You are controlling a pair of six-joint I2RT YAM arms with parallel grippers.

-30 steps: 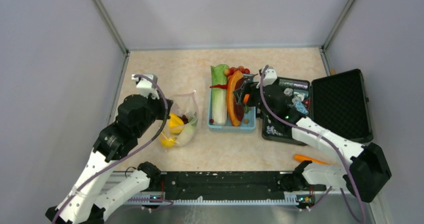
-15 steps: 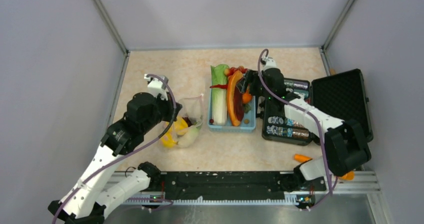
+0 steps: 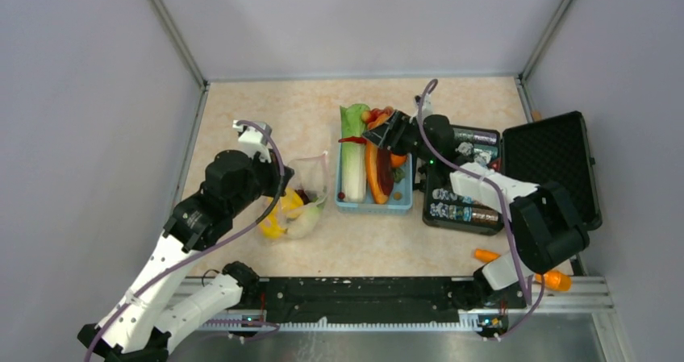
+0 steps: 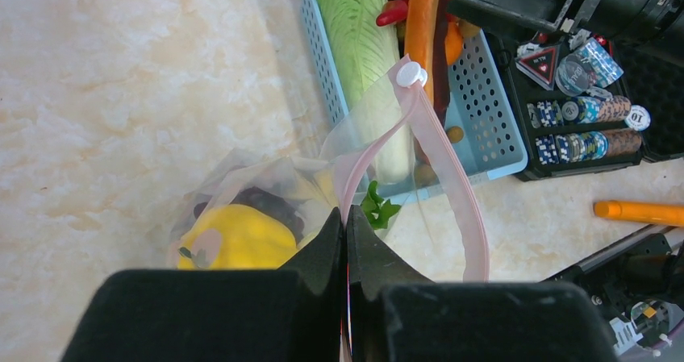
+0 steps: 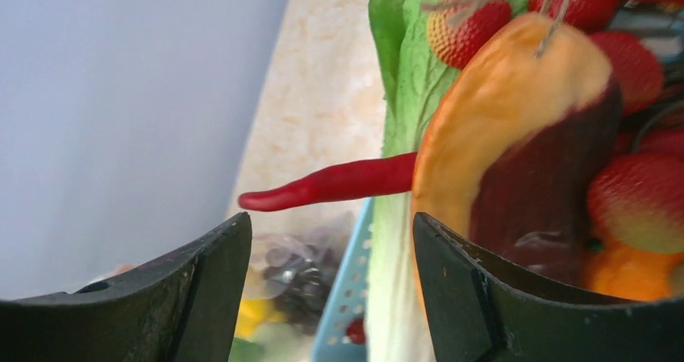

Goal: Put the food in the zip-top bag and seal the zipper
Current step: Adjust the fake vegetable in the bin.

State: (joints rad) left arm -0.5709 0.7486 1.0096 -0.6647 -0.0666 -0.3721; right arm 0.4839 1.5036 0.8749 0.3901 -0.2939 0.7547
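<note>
1. The left gripper stays pinched shut on the mouth edge of the bag, holding the zipper up. It sits where it was half a second ago.
2. The bag lies just left of the basket, unmoved, with a yellow fruit and grapes inside.
3. The right gripper has shifted left, toward the basket's far end. It now hangs over the long orange piece, jaws apart and holding nothing.
4. The chili, cabbage and strawberries remain in the basket.
</note>
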